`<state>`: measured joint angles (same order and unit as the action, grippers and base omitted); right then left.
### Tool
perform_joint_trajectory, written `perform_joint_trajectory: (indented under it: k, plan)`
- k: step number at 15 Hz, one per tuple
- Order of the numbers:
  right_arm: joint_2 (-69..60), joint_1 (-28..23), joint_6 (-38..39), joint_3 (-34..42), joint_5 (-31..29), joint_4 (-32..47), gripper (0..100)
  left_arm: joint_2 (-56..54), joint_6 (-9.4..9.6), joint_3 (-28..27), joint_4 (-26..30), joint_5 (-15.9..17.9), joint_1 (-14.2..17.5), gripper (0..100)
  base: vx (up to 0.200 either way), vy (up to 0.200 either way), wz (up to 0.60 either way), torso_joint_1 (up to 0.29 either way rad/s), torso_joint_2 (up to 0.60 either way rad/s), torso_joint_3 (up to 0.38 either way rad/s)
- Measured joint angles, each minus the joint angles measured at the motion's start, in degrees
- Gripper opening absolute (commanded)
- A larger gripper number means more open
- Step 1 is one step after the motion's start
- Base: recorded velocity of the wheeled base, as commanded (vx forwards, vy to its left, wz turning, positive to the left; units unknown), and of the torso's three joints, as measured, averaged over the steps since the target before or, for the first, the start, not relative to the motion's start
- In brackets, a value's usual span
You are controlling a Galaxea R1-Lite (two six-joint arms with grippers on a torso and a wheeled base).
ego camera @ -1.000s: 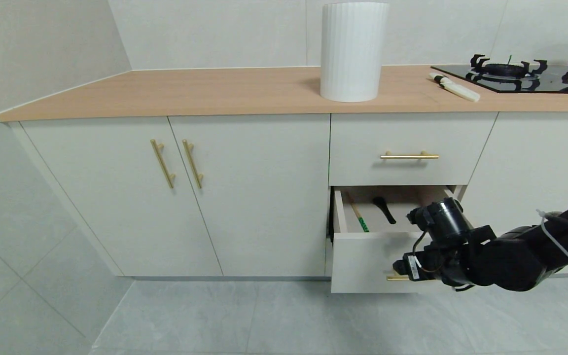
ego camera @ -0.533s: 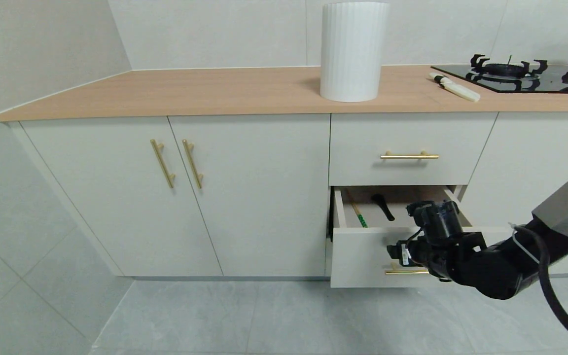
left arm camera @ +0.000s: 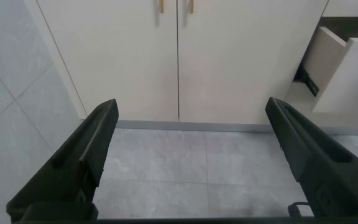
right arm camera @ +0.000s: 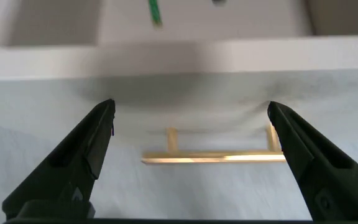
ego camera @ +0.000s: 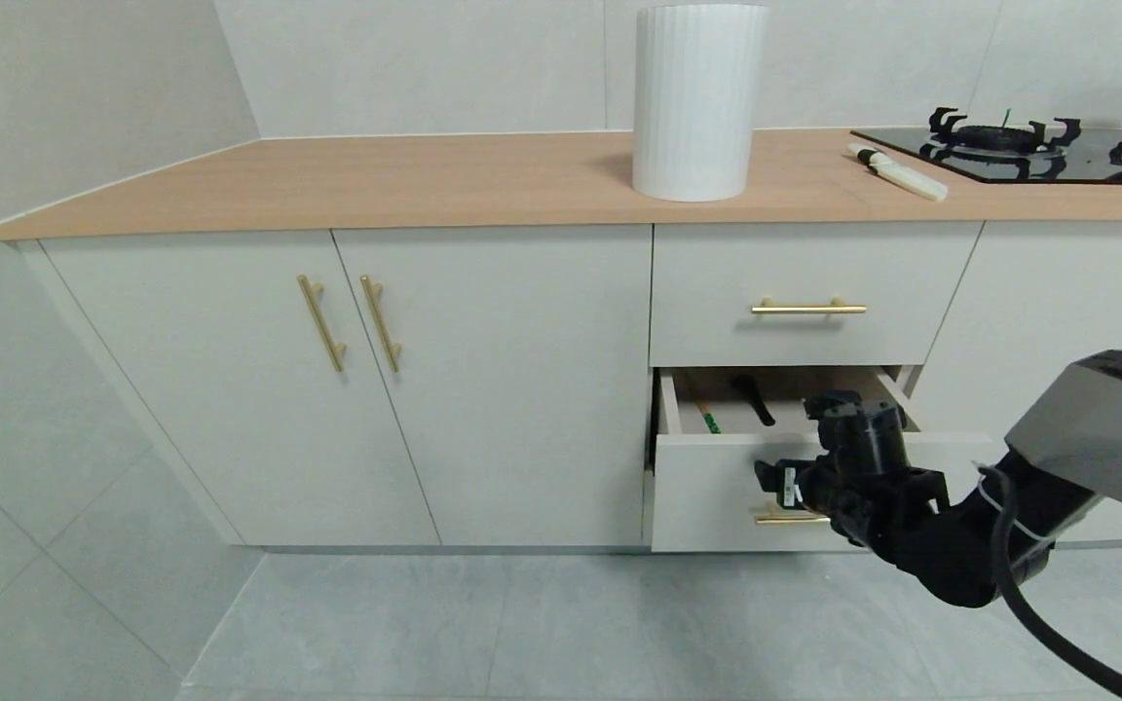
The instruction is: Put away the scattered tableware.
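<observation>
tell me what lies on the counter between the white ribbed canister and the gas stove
A cream-coloured utensil, perhaps a sheathed knife, lies on the wooden countertop, nearer the gas stove than the white ribbed canister; the head view shows it.

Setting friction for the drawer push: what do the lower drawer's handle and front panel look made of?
Handle: looks like metal, brushed brass-gold finish; thin bar on two posts with a soft sheen.
Front panel: probably painted or laminated board, matte off-white; flat, no grain, no glare.
Look alone can't confirm either.
</observation>
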<state>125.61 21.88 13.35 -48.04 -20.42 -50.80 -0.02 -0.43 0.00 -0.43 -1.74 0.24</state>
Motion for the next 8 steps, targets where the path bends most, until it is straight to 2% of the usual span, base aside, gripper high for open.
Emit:
perform_joint_trajectory:
  k: [3, 8]
  plan:
    - [2.74, -0.77, -0.18, -0.27, -0.05, -6.62, 100, 0.0, 0.0, 0.0, 0.0, 0.0, 0.0, 100, 0.0, 0.0, 0.0, 0.0, 0.0, 0.0]
    - [7.02, -2.45, -0.18, -3.24, -0.98, -12.13, 100, 0.0, 0.0, 0.0, 0.0, 0.0, 0.0, 100, 0.0, 0.0, 0.0, 0.0, 0.0, 0.0]
